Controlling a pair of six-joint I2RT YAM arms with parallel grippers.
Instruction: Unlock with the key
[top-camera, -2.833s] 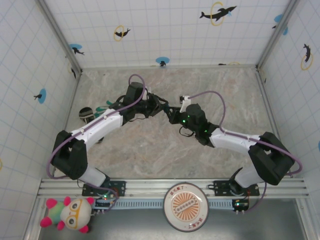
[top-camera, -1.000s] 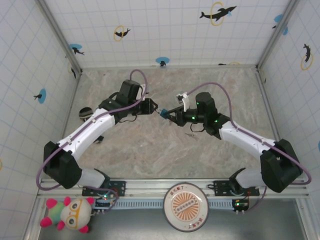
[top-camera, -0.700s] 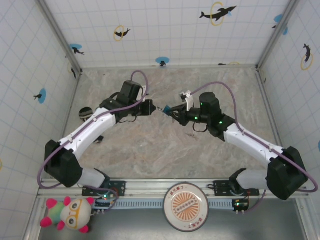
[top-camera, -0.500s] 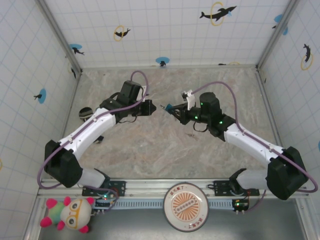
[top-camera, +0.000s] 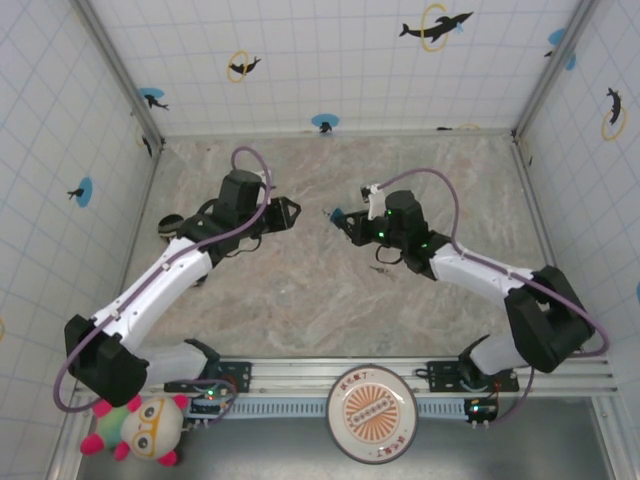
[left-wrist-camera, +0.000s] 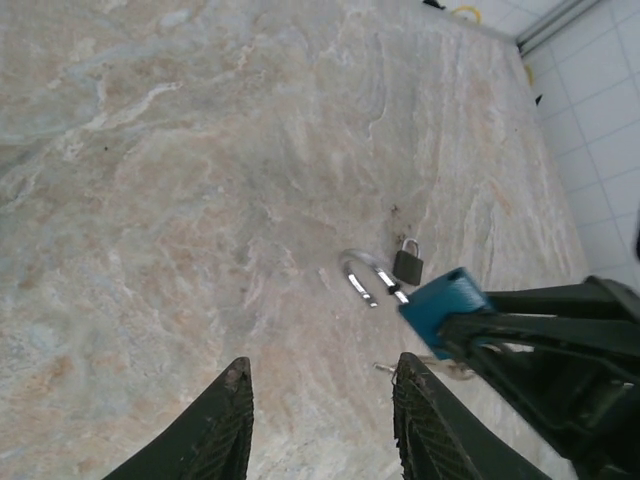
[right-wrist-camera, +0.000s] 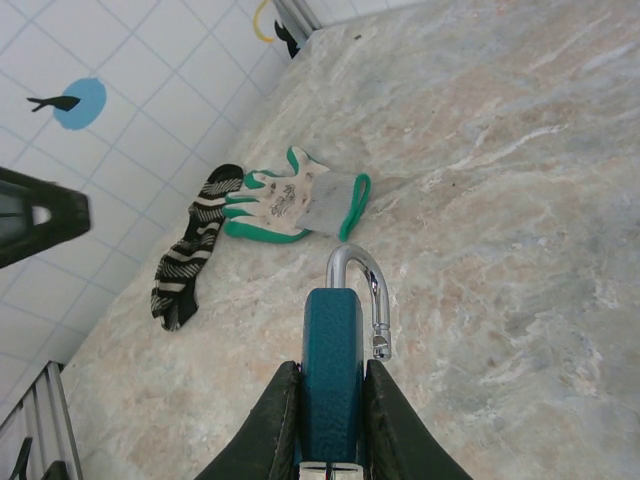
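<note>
Beige marble-look table (top-camera: 300, 310) boxed in by white tiled walls (top-camera: 330, 60) with dolphin stickers. A green-and-white glove (right-wrist-camera: 290, 205) and a striped sock (right-wrist-camera: 188, 262) lie by the left wall. A plush toy (top-camera: 135, 428) and a round disc (top-camera: 372, 412) sit at the near rail.

The key (left-wrist-camera: 407, 266) seems to lie on the table mid-surface, clear of both grippers. In the left wrist view it is below the blue padlock's body, partly behind the right gripper's fingers. It is a thin, long metallic piece. Its long axis runs roughly left-right in that view (no blade can be made out).

The right gripper (right-wrist-camera: 333, 370) is clamped on the blue padlock (right-wrist-camera: 333, 335), both fingers on the body's flat sides. The shackle (right-wrist-camera: 357, 275) points away from the wrist, one leg free beside the body. The left gripper (left-wrist-camera: 325, 365) faces the padlock, fingers apart with nothing between them.
</note>
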